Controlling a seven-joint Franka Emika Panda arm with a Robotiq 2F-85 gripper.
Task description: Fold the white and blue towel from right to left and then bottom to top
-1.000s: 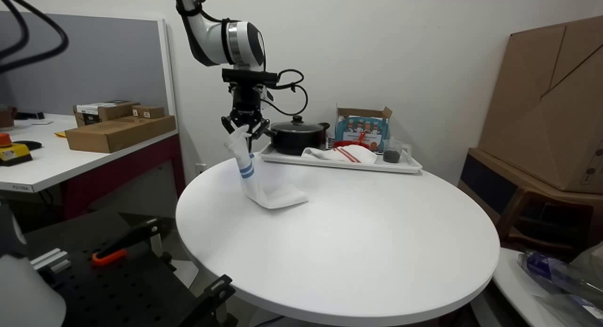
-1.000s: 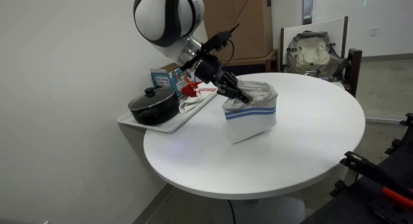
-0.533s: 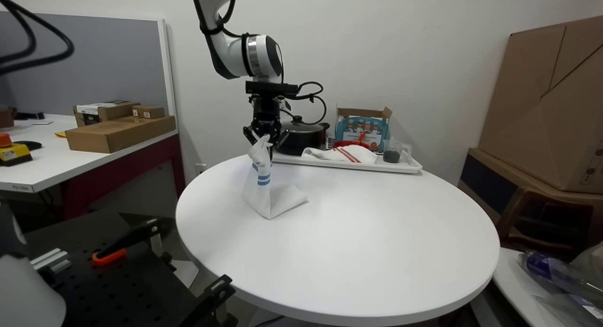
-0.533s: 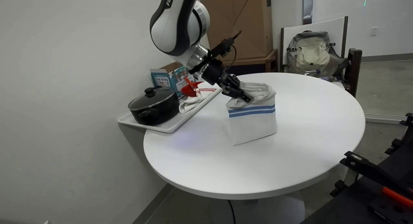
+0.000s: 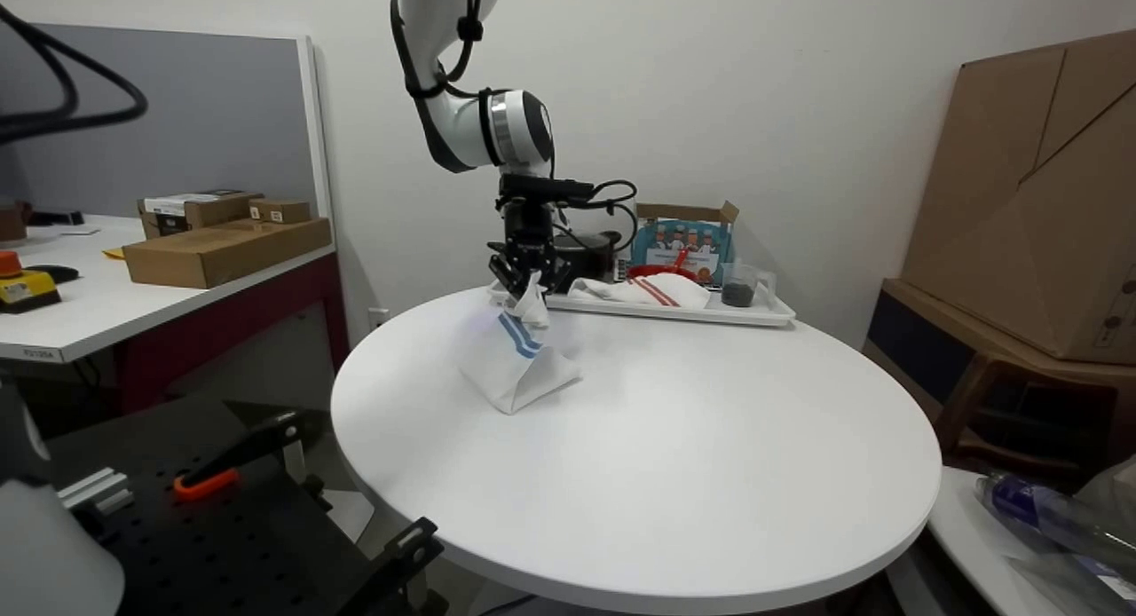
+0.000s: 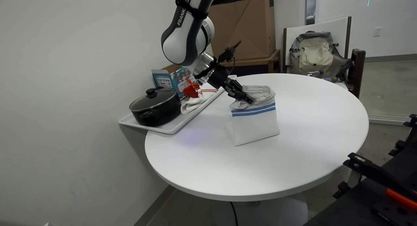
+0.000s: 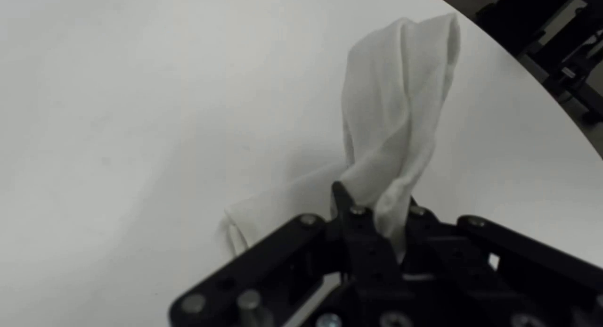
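On the table (image 5: 710,483), the towel (image 6: 257,130) stands half-raised, its lower edge resting, its bunched top pinched in the hand (image 7: 375,200), which has dropped and swung across within the last second (a fold underway, I'd judge, not yet laid).

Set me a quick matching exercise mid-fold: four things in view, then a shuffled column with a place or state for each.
Things
1. pot
2. gripper
3. backpack
4. towel

Places and states
A. blue-striped, partly lifted, its lower end on the table
B. beyond the table in an exterior view
C. black, lidded, on the tray
D. closed, gripping something white

Pairs: 1-C; 2-D; 3-B; 4-A
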